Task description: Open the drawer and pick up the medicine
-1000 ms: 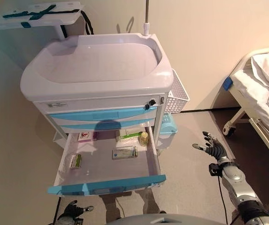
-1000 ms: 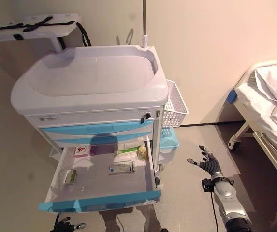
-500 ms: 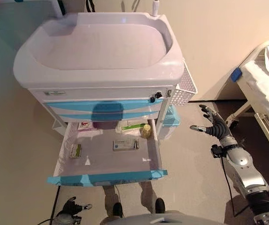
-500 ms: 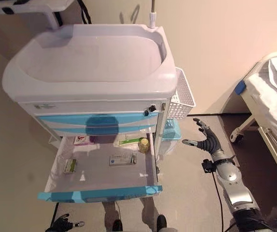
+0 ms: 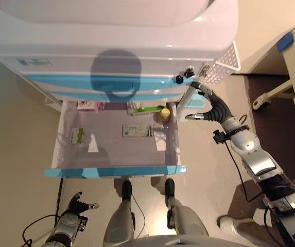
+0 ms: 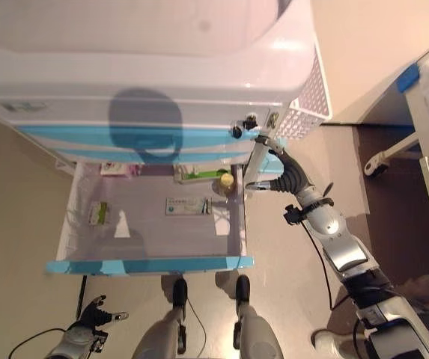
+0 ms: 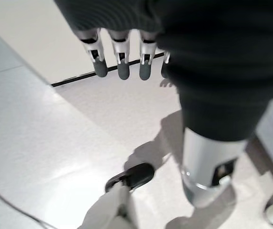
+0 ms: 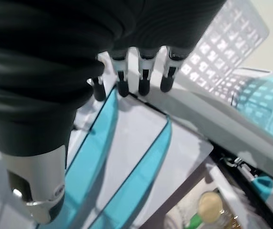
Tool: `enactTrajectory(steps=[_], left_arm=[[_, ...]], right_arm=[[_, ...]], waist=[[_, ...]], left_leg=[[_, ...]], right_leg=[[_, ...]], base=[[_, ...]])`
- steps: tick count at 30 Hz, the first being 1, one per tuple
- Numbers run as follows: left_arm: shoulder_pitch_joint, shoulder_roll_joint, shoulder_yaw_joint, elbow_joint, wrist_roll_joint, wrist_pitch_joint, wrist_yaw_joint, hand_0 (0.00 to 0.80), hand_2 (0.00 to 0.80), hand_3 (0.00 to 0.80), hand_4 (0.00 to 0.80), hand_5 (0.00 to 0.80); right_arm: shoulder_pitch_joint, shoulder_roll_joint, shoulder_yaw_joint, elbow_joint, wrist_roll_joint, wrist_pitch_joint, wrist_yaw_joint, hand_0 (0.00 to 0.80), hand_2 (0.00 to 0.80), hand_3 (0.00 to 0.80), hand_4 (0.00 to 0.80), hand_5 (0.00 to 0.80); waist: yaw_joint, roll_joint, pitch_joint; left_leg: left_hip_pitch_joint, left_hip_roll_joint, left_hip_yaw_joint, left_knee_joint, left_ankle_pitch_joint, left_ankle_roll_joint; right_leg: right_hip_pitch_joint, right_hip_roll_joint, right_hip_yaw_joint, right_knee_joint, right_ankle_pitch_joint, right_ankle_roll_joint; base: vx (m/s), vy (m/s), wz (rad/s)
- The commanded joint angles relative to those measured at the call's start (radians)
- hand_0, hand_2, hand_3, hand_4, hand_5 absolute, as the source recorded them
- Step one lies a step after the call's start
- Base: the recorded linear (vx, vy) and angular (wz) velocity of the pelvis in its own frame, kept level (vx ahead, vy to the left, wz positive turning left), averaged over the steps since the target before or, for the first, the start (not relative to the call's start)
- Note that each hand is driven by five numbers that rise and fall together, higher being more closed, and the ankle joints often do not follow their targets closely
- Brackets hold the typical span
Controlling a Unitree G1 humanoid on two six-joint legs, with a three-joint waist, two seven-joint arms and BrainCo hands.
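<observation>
The drawer (image 5: 116,149) is shown pulled out of the cart (image 5: 111,46). Below the left part of the drawer front, the left hand (image 5: 77,203) is held low with fingers loosely spread, empty. Inside the drawer, a small packet (image 5: 76,135) is seen at left, a flat medicine box (image 5: 137,130) mid-floor, and a bottle (image 5: 163,113) at the back right corner. The box is judged light, stiff and smooth, best pinched across its long edges. Just right of the drawer, the right hand (image 5: 211,109) is spread open, holding nothing.

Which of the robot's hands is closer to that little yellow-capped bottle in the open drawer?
Right. The right hand hangs open just beyond the drawer's side nearest the yellow-capped bottle. The left hand hangs low near the floor, below the drawer front.
</observation>
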Motion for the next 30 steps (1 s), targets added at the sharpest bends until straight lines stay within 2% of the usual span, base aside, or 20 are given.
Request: enactTrajectory(steps=[1, 15, 30], left_arm=[[-0.019, 0.065, -0.017, 0.053, 0.020, 0.006, 0.044, 0.000, 0.000, 0.000, 0.000, 0.000], [-0.004, 0.104, 0.008, 0.049, 0.035, 0.007, 0.037, 0.000, 0.000, 0.000, 0.000, 0.000], [-0.015, 0.095, -0.016, 0.039, 0.038, 0.009, 0.033, 0.000, 0.000, 0.000, 0.000, 0.000]], right_arm=[[-0.030, 0.006, 0.042, -0.123, 0.007, -0.062, 0.012, 0.000, 0.000, 0.000, 0.000, 0.000], [0.060, -0.045, 0.089, -0.223, 0.043, -0.057, 0.116, 0.000, 0.000, 0.000, 0.000, 0.000], [-0.002, -0.048, 0.171, -0.214, 0.029, -0.047, 0.135, 0.000, 0.000, 0.000, 0.000, 0.000]], waist=[[0.029, -0.051, -0.021], [0.045, -0.064, -0.016], [0.054, -0.066, 0.007]], left_leg=[[-0.115, -0.074, -0.050, 0.171, -0.088, 0.055], [-0.156, -0.081, -0.094, 0.194, -0.082, 0.050], [-0.145, -0.074, -0.097, 0.187, -0.079, 0.045]], right_leg=[[-0.110, -0.059, -0.020, 0.166, -0.043, 0.065], [-0.147, -0.061, -0.047, 0.218, -0.069, 0.057], [-0.139, -0.057, -0.053, 0.216, -0.072, 0.054]], base=[[-0.109, -0.025, 0.15], [-0.038, -0.014, 0.13], [-0.007, -0.001, 0.02]])
